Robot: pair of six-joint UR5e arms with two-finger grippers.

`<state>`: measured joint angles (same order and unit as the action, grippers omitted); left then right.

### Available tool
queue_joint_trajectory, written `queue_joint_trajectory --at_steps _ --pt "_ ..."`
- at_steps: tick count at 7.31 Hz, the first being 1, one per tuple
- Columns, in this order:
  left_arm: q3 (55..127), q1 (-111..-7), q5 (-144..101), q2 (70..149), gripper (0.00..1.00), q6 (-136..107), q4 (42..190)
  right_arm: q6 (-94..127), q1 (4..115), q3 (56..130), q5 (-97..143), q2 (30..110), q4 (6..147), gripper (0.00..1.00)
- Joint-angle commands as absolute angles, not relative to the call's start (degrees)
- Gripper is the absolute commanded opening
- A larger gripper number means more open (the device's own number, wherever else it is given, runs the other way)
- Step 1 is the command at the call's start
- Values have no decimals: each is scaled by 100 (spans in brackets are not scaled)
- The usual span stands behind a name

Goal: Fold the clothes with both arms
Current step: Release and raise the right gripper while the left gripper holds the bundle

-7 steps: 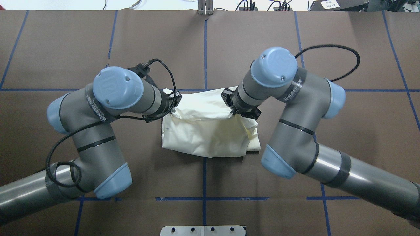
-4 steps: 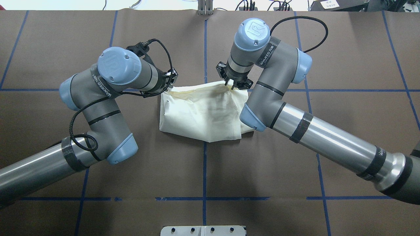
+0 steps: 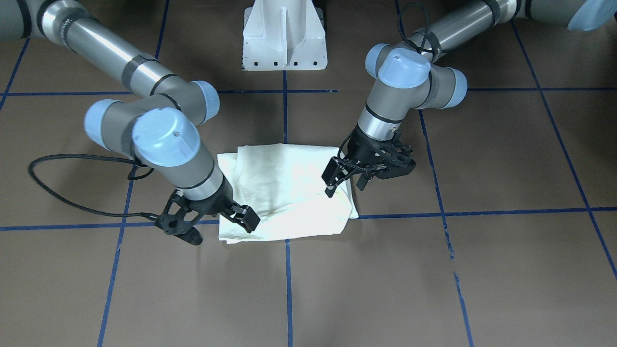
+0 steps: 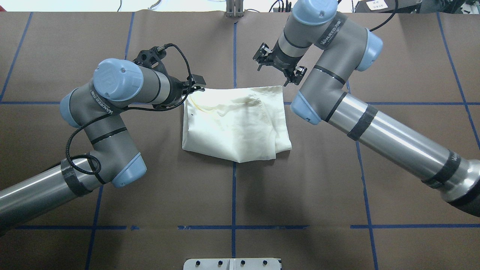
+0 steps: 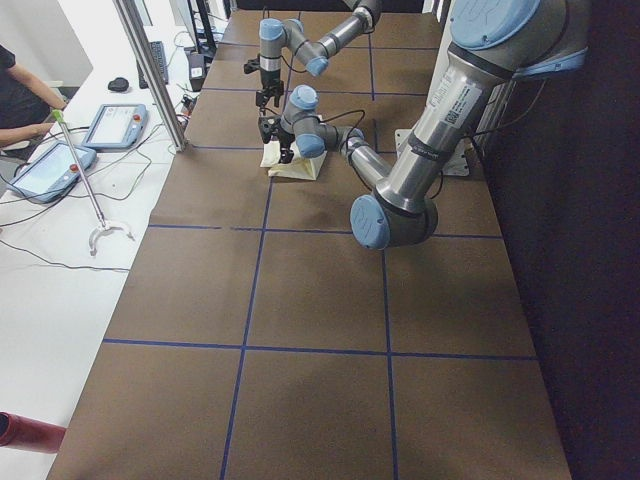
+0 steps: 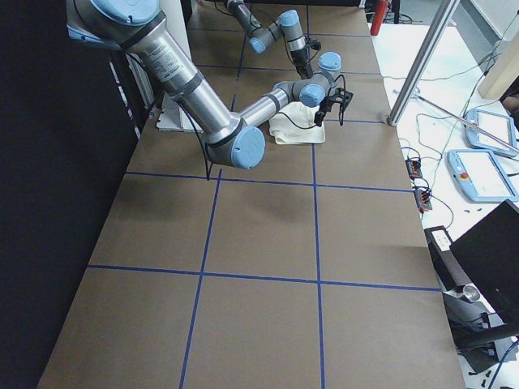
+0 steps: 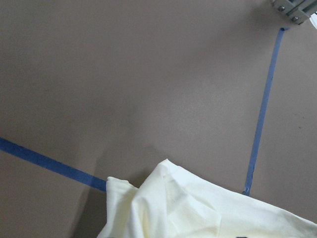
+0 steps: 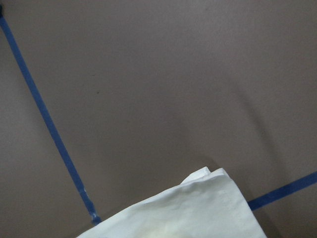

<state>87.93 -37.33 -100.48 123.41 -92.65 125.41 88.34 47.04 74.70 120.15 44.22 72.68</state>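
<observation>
Fingers (image 3: 247, 219) of both grippers stand well apart and hold nothing.

Table (image 4: 300, 187): brown covering, divided by blue tape lines (image 4: 233, 195).

Left arm (image 4: 112, 112) and right arm (image 4: 390, 138): each reaches in from the near side, elbow bent, wrist towards a far corner of the garment.

Shirt (image 4: 234, 123): lies at the table's middle as a compact, roughly square packet, plain pale side up, no print showing. Its far edge lies a little beyond a cross line of tape. Loose layers jut out at the near right corner.

Left gripper (image 3: 344, 188): hangs at the far left corner, one fingertip over the cloth edge; contact cannot be told.

Right gripper (image 4: 277, 69): hangs above and beyond the far right corner, clear of the cloth.

Step in hand, as judged: one fold lies finished, with both grippers free. The next move probably calls for fresh pinches on two corners of one side, taking all layers, then an even carry across.
</observation>
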Motion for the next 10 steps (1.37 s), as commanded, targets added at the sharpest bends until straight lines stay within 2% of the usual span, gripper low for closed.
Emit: queue_joint_trajectory --at_steps 1,3,10 --pt "8807 -3499 -10063 12199 100 -9630 13051 8257 5096 8328 12172 5199 7295 100" --pt "8719 -3314 -10298 12182 100 -9668 13490 7605 5587 8595 12540 5685 7295 100" --pt "8552 -3155 -10872 12190 100 -9079 13508 7550 5669 8640 12577 5669 7330 100"
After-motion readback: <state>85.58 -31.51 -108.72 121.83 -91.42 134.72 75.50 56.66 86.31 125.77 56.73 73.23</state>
